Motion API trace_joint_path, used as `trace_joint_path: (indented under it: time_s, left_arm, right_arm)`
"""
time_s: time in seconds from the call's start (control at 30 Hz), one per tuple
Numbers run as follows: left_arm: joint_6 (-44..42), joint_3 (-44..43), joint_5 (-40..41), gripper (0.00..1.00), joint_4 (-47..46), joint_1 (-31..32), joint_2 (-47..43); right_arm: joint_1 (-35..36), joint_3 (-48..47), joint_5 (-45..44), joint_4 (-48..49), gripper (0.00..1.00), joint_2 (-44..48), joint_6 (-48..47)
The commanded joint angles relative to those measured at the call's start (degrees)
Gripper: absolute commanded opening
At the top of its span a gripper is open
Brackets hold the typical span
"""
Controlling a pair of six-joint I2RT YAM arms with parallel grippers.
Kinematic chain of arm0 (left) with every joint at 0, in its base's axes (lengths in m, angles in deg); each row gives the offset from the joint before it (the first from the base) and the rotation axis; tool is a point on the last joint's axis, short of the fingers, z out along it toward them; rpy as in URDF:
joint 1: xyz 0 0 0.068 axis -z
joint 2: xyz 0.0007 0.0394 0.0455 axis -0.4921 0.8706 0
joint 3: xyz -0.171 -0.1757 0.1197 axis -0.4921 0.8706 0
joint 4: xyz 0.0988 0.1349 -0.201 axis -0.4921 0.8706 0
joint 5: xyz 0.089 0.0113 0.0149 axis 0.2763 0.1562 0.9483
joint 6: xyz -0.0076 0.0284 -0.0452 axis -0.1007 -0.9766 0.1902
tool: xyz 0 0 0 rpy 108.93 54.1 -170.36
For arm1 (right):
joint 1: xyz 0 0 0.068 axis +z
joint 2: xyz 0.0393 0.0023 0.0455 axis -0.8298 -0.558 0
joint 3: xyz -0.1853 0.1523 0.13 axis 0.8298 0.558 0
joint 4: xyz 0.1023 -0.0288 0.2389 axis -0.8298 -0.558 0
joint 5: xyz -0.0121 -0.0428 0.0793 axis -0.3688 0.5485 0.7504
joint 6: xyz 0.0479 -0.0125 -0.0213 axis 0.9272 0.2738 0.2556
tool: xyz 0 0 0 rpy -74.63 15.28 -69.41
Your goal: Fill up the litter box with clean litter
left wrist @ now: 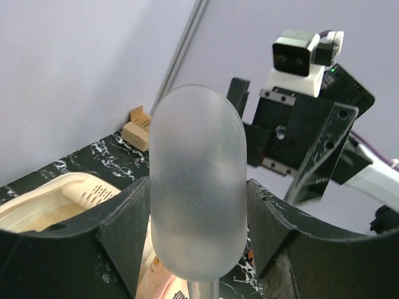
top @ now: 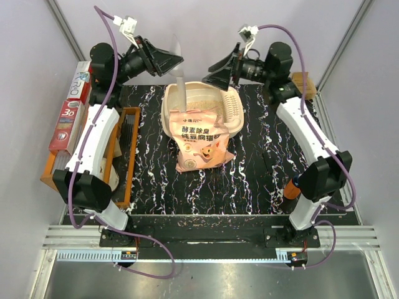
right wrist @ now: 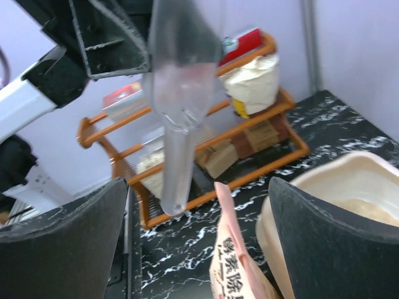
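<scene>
1. Left gripper [top: 167,62]: I see it raised over the far left corner of the litter box [top: 167,117], clamped on a translucent scoop [top: 179,87]. In the left wrist view the scoop fills the gap between both fingers [left wrist: 124,233]; its handle hangs down toward the box.
2. Right gripper [top: 216,73]: I see it raised over the far right side of the box, facing the left gripper. Its jaws stand wide apart with nothing between them.
3. Litter box: it sits on the bench [top: 255,180] at the far centre, grille end to the right.
4. Clean litter [right wrist: 368,210]: pale granules lie inside the box.
5. Bag [top: 202,146]: pink-and-white, leaning against the near rim of the box.
6. Orange wooden rack [top: 132,156]: at the left edge of the bench.
</scene>
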Motion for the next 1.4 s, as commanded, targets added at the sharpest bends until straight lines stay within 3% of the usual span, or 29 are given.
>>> trace_joint_path:
  time_s: [0.0, 0.27, 0.3, 0.37, 0.4, 0.47, 0.5, 0.53, 0.57, 0.6, 0.63, 0.7, 0.73, 0.8, 0.93, 1.1, 1.13, 1.17, 1.37]
  left_arm:
    - [5.10, -5.06, -0.03, 0.00, -9.79, 2.20, -0.06]
    - [6.51, -8.49, 2.26, 0.00, -12.96, 6.86, 1.87]
    - [6.68, -8.93, 2.43, 0.00, -13.05, 7.13, 1.96]
    - [6.77, -9.11, 2.61, 0.00, -13.57, 7.04, 1.96]
    - [6.43, -9.11, 2.44, 0.00, -13.66, 7.13, 1.88]
    - [5.72, -8.85, 1.82, 0.00, -13.32, 6.87, 1.53]
    - [4.59, -7.89, 1.56, 0.08, -12.88, 6.43, 1.26]
    - [3.88, -7.10, 1.21, 0.23, -12.53, 6.25, 0.82]
    - [2.74, -6.22, -0.19, 0.42, -10.52, 5.90, -0.14]
    - [-1.10, -4.99, -1.16, 0.55, -8.59, 5.20, -0.58]
    - [-3.75, -4.28, -2.04, 0.60, -6.04, 4.76, -1.28]
    - [-14.51, -1.83, -3.98, 0.65, 3.35, 3.97, -4.27]
    - [-18.67, -0.60, -3.98, 0.68, 6.43, 3.79, -5.67]
    - [-31.90, 2.04, -3.72, 0.73, 15.83, 3.62, -9.98]
    - [-48.31, 1.88, -1.26, 0.87, 29.46, 3.70, -14.29]
    - [-57.44, -7.14, 1.38, 0.90, 34.57, 6.41, -11.76]
    - [-59.65, -9.35, 1.99, 0.90, 39.03, 7.38, -10.44]
    - [-63.93, -13.72, 2.87, 0.90, 41.42, 9.22, -7.56]
    - [-69.76, -24.99, 3.84, 0.83, 51.54, 14.23, 2.21]
  right_arm:
    - [5.22, -1.36, 5.59, 15.03, 1.00, -1.81, 6.73]
    - [7.78, -3.38, 6.03, 12.84, 1.00, -5.41, 3.30]
    - [7.78, -3.46, 6.99, 12.58, 0.95, -5.50, 2.69]
    - [7.87, -3.29, 7.96, 12.40, 0.79, -5.50, 2.34]
    - [7.78, -2.86, 8.23, 12.14, 0.62, -5.16, 1.20]
    - [7.34, -2.94, 8.41, 7.59, 0.40, -3.67, -2.13]
    - [7.16, -3.72, 7.54, 4.17, 0.08, -3.14, -8.67]
    - [6.90, -3.73, 6.14, -3.34, 0.00, -2.26, -12.83]
    - [6.46, -3.73, 4.12, -8.46, 0.00, -0.08, -17.13]
    - [6.46, -4.08, -0.42, -13.21, 0.00, 1.08, -28.92]
    - [6.37, -4.34, -2.64, -23.01, 0.00, 3.26, -36.26]
    - [6.55, -3.21, -11.30, -30.46, 0.00, 5.47, -55.20]
    - [6.46, -2.33, -14.76, -34.49, 0.00, 7.66, -60.11]
    - [6.46, 0.82, -22.83, -37.86, 0.00, 9.78, -73.86]
    - [6.55, 6.98, -31.92, -41.20, 0.00, 15.05, -88.08]
    - [7.42, 10.68, -35.88, -44.28, 0.00, 17.43, -99.17]
    - [8.04, 10.86, -36.32, -45.07, 0.00, 17.61, -100.40]
    - [8.39, 11.03, -36.85, -45.34, 0.00, 17.70, -102.06]
    - [10.58, 10.16, -39.22, -45.96, 0.00, 17.96, -105.77]
